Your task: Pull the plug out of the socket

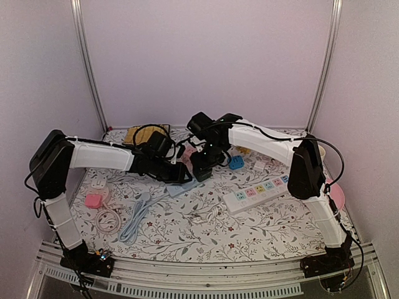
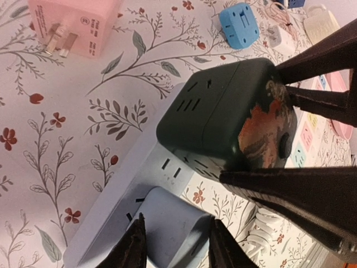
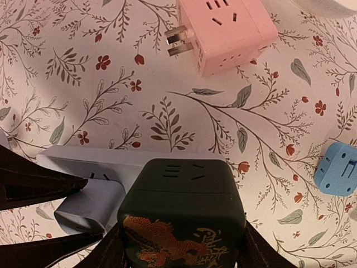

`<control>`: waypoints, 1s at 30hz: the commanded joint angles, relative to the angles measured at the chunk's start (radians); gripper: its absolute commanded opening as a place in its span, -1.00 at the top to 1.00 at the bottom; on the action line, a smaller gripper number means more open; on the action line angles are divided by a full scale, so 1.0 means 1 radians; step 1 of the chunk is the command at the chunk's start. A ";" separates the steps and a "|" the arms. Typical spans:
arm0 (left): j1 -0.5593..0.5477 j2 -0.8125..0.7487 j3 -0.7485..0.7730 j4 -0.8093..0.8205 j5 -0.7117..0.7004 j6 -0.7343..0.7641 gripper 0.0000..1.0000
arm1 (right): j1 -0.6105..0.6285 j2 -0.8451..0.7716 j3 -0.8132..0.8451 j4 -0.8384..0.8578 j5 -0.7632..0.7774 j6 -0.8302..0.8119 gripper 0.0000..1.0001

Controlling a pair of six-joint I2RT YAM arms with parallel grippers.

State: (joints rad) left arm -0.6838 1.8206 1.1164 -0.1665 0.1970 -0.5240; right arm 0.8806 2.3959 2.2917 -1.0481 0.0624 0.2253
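A dark green cube plug (image 3: 181, 201) with a gold dragon print sits plugged into a pale blue-grey socket strip (image 2: 150, 164) lying on the flowered cloth. My right gripper (image 3: 181, 254) is shut on the cube, one finger pressed on each side; its dark fingers (image 2: 312, 195) also show in the left wrist view. My left gripper (image 2: 175, 245) is shut on a rounded pale blue block (image 2: 167, 229) at the strip's end, right beside the cube (image 2: 223, 111). From above, both grippers meet over the strip (image 1: 181, 188) at mid-table.
A pink cube adapter (image 3: 226, 30) with bare prongs lies just beyond the strip, and a small blue adapter (image 3: 337, 167) to its right. A long white power strip (image 1: 255, 193) lies right of centre. Coiled cables (image 1: 134, 218) and another pink adapter (image 1: 93, 200) lie near left.
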 commanded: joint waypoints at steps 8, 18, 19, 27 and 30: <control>0.036 0.127 0.013 -0.169 -0.063 -0.020 0.23 | 0.047 -0.118 -0.040 0.047 -0.003 -0.020 0.36; 0.057 0.128 -0.005 -0.162 -0.041 -0.022 0.23 | 0.016 -0.095 -0.065 0.054 -0.054 -0.006 0.37; 0.058 0.126 -0.009 -0.161 -0.042 -0.021 0.23 | -0.001 -0.105 -0.076 0.062 -0.081 0.005 0.37; 0.061 0.124 -0.027 -0.157 -0.036 -0.011 0.23 | -0.077 -0.161 -0.103 0.117 -0.197 0.048 0.37; 0.063 0.127 -0.025 -0.156 -0.036 -0.008 0.24 | -0.047 -0.161 -0.100 0.123 -0.194 0.054 0.37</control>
State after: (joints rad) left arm -0.6552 1.8721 1.1484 -0.1608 0.2615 -0.5430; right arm 0.8108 2.3516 2.1715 -0.9611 -0.0746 0.2462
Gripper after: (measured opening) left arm 0.384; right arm 0.580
